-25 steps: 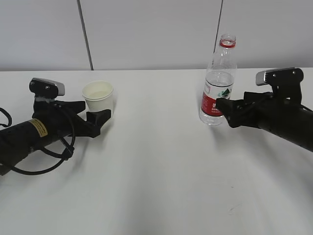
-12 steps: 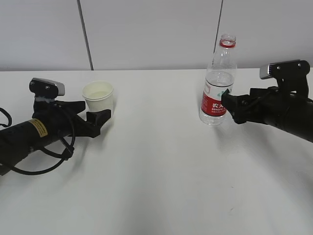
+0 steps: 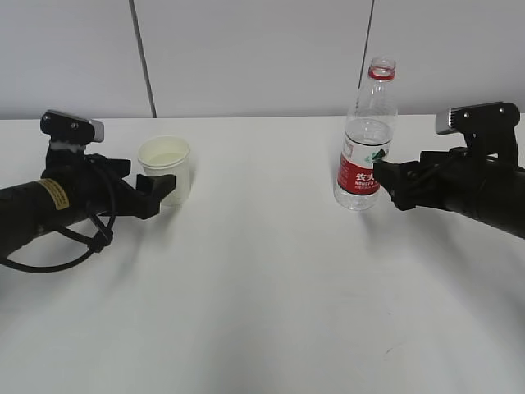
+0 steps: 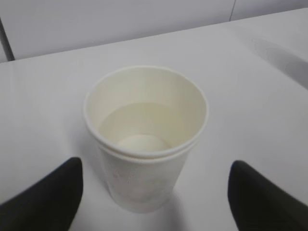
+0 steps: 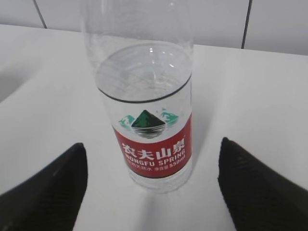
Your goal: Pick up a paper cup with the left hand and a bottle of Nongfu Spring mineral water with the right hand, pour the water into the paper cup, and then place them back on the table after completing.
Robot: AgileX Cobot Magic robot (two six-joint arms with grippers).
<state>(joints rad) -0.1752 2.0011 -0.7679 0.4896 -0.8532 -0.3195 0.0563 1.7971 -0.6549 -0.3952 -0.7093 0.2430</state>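
- The cup (image 4: 146, 137) stands upright on the desk (image 3: 262, 295), left of centre, with what looks like some water inside.
- The bottle (image 3: 366, 139) stands upright on the right side of the desk, cap off, partly filled, red label facing the right wrist camera.
- The left end effector (image 3: 152, 190) is released: in the wrist view its two fingers sit either side of the cup with clear gaps, gripping nothing.
- The right end effector (image 3: 385, 182) is also released, fingers spread wide around the bottle's lower part, fingertips just beside the label, not clamped.
- Nothing is lifted yet; both open grippers are drawing back, I judge.
- Risks: the light cup could be nudged over or crushed if one finger meets it first or the grip is too hard.
- The open, top-heavy bottle could tip and spill if a finger pushes it sideways before both close.
- A low grip on the slick bottle may let it rotate during pouring.
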